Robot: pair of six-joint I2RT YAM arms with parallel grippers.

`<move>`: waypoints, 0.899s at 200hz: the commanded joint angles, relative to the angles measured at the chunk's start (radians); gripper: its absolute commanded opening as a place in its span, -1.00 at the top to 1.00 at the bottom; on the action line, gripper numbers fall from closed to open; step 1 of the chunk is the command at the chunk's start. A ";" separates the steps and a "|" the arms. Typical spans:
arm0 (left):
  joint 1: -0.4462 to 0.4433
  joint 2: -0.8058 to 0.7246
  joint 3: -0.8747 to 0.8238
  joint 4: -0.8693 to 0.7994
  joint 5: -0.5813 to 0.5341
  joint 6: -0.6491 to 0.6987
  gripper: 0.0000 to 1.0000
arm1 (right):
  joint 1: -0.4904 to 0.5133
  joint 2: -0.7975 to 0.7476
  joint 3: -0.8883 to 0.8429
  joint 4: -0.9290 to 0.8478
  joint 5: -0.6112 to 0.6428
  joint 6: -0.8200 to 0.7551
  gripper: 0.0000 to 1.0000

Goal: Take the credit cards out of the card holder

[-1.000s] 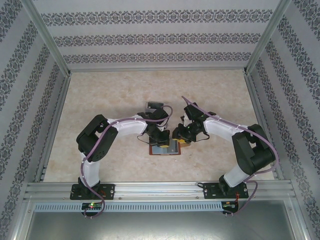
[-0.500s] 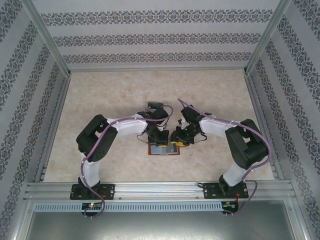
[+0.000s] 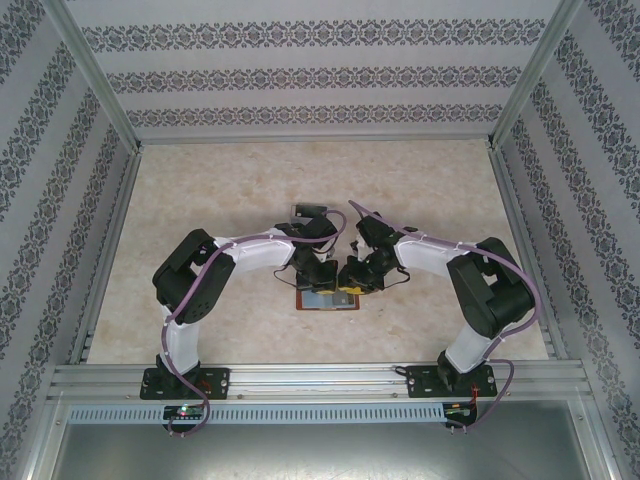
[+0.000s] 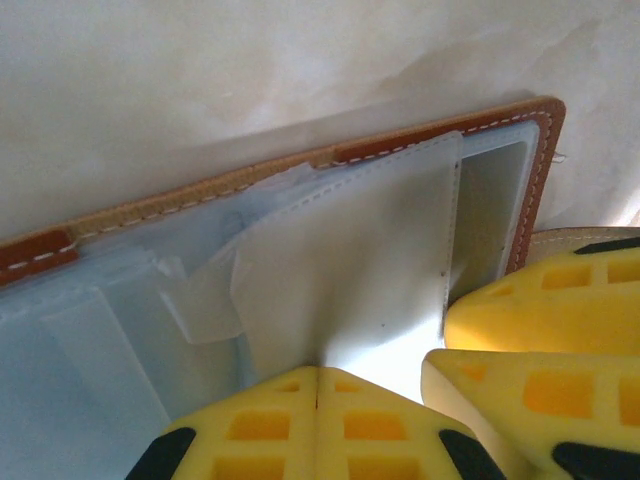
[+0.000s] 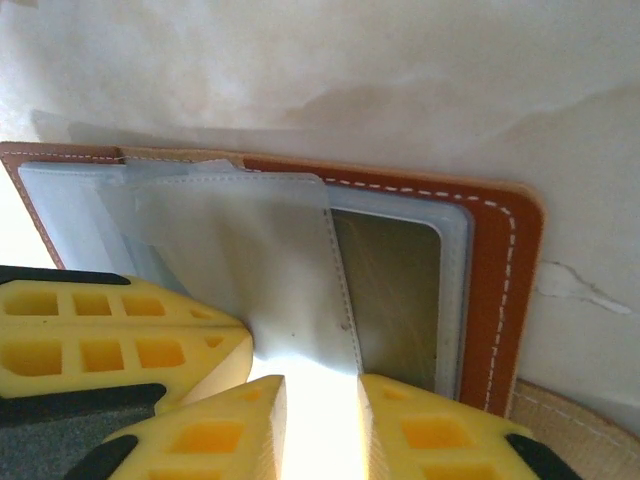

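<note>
The card holder (image 3: 328,299) lies open on the table, brown leather rim (image 4: 440,138) (image 5: 497,300) around grey-blue slots. Pale layered sheets fill the slots (image 4: 350,260) (image 5: 240,250); I cannot tell credit cards from pocket flaps. My left gripper (image 3: 320,279) (image 4: 318,372) is shut, its yellow tips pressed on a pale flap that creases at the contact. My right gripper (image 3: 352,284) (image 5: 322,395) stands just to its right, slightly open, with a pale glaring sheet showing in the narrow gap. Its fingers (image 4: 540,330) nearly touch the left fingers (image 5: 110,320).
A small clear rack-like object (image 3: 308,211) stands on the table just behind the left gripper. A dark olive window (image 5: 390,300) sits in the holder's right pocket. Patterned walls and metal rails bound the beige table (image 3: 200,200).
The right arm has moved left, bringing its gripper over the card holder beside the left one, and its jaws have narrowed a little. The left arm has stayed put.
</note>
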 commanded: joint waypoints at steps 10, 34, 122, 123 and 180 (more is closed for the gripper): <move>-0.003 0.003 -0.030 -0.014 -0.017 0.001 1.00 | 0.014 0.026 0.030 -0.031 0.030 -0.026 0.38; -0.003 0.003 -0.033 -0.013 -0.017 0.001 1.00 | 0.022 0.014 0.035 -0.063 0.076 -0.036 0.38; -0.003 0.005 -0.034 -0.005 -0.010 -0.002 1.00 | 0.052 0.033 0.059 -0.098 0.099 -0.056 0.39; -0.003 0.006 -0.034 -0.005 -0.010 -0.001 1.00 | 0.053 0.034 0.060 -0.098 0.099 -0.057 0.38; -0.003 0.000 -0.039 0.016 0.008 -0.013 1.00 | 0.060 0.014 0.050 -0.037 0.033 -0.018 0.53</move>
